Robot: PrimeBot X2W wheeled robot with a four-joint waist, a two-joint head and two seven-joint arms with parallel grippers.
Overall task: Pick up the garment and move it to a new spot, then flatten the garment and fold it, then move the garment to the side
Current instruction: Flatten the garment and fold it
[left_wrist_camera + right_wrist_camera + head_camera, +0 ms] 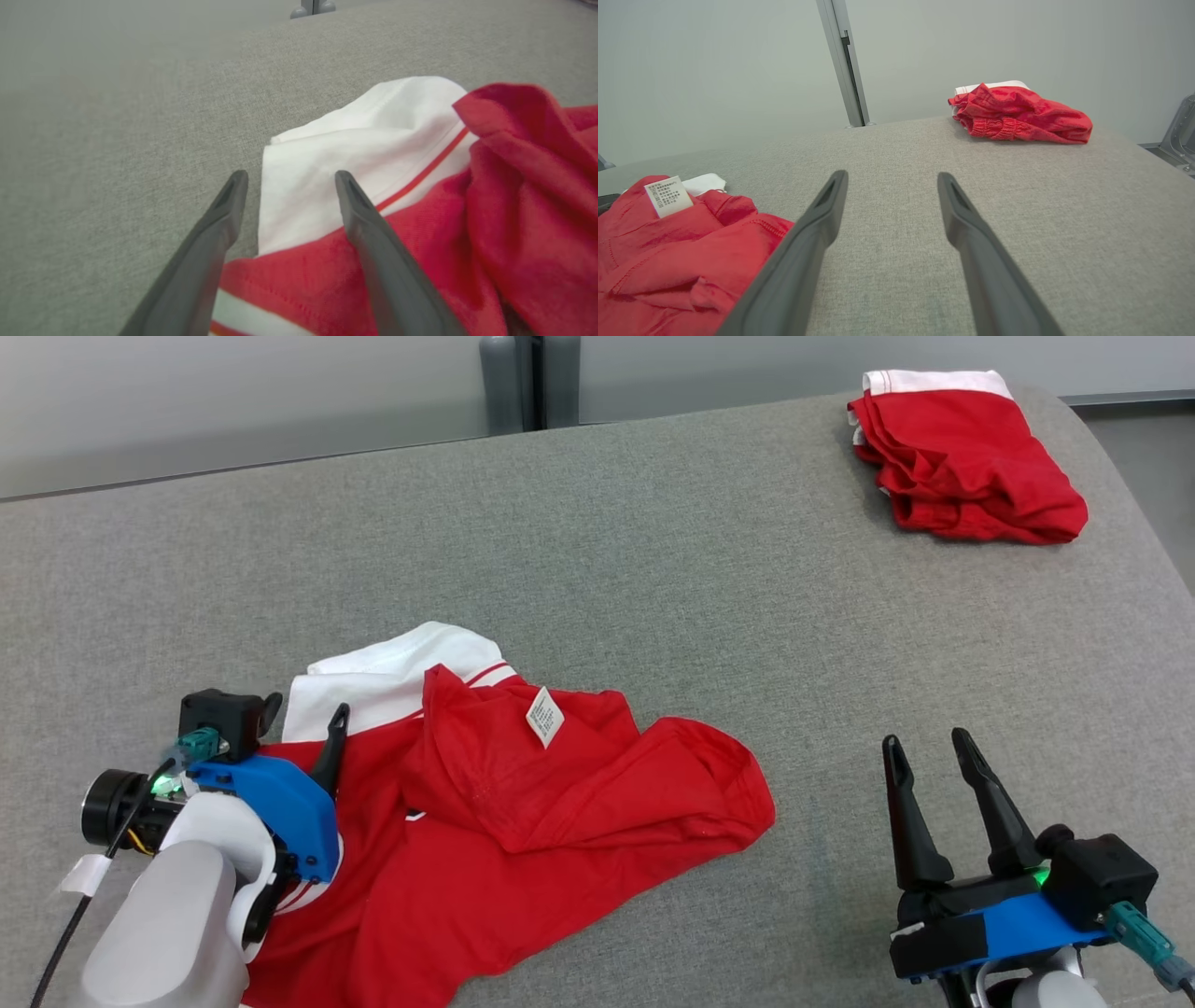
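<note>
Grey fabric table [597, 541] bears a crumpled garment [523, 821] and a folded garment [962, 467].

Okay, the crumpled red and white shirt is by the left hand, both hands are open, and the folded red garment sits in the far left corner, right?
Not quite. The head view shows the folded red garment in the far right corner. The rest holds: the crumpled red and white shirt is by the left hand, and it and the right hand are both open.

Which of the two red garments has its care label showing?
The crumpled red garment by the left gripper: a white label lies on it. The folded red garment sits far right.
</note>
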